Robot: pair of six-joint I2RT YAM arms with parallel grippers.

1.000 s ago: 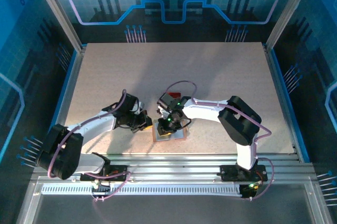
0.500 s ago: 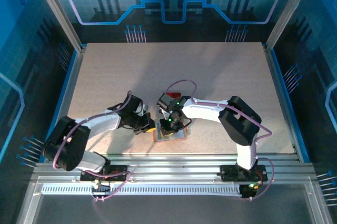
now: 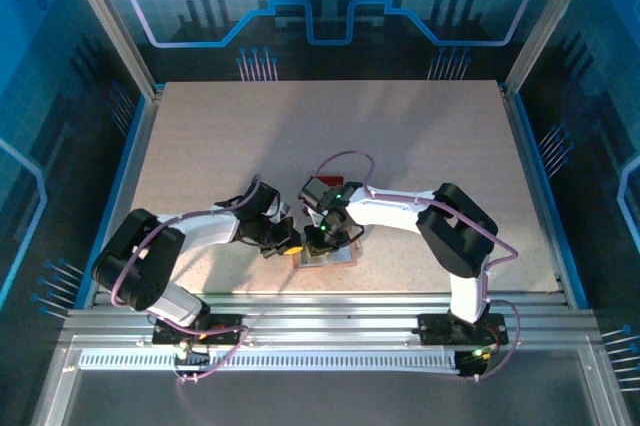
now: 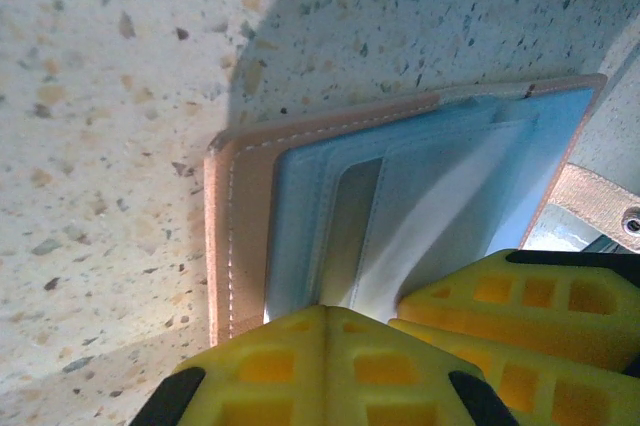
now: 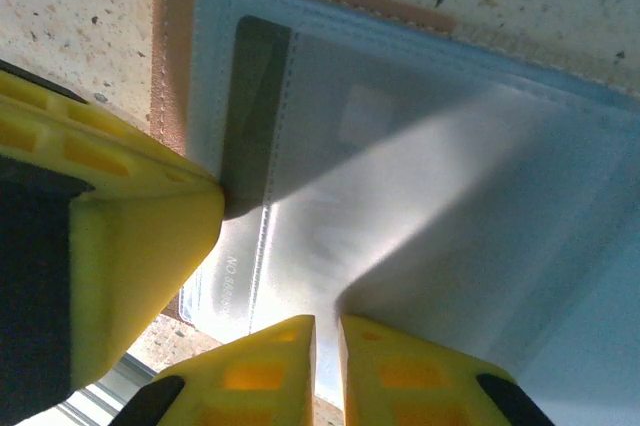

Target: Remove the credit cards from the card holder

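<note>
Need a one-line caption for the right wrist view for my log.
Right gripper poised at a silver-grey card in the open card holder.

We reach both arms inward and low; our left gripper [image 3: 283, 242] is closed, our right gripper [image 3: 320, 237] almost closed.

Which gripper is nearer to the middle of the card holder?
Right, by a little. The right gripper is over the open inner face of the card holder; the left gripper is at its left edge.
</note>
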